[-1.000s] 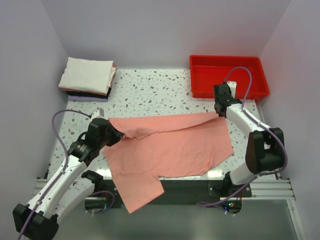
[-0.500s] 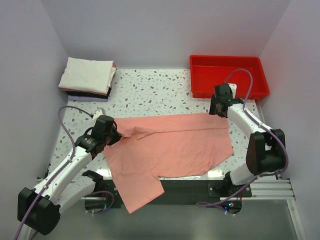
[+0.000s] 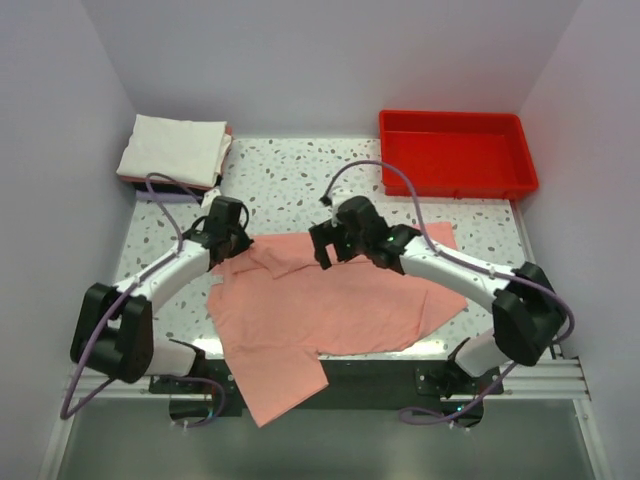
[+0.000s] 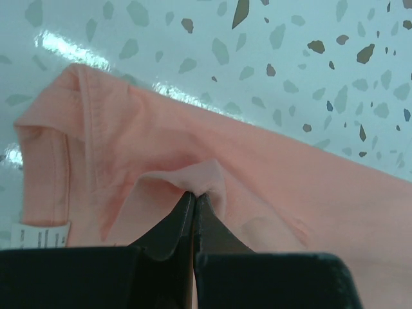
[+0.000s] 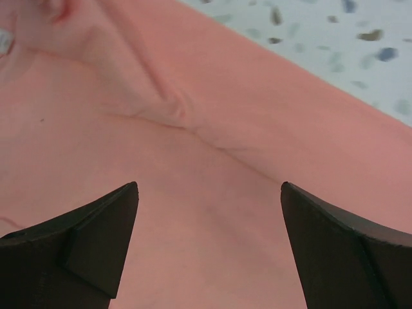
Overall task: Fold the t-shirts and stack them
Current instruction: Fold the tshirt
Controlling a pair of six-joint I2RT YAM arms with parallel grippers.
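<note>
Top: salmon tee (image 3: 340,300) lies spread on the table (image 3: 290,180), near half, with the folded stack (image 3: 175,150) in the far-left corner. Left wrist: left gripper (image 4: 195,196) is pressed together, pinching a ridge of the tee. Right wrist: right gripper (image 5: 209,219) is spread wide over the tee.

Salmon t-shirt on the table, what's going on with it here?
The left tool is shut on a pinch of the salmon-pink t-shirt near its collar. The right tool hangs open over the shirt nearby. The shirt lies spread but partly folded, one part draping off the near edge. A folded stack sits at the far-left corner.
</note>
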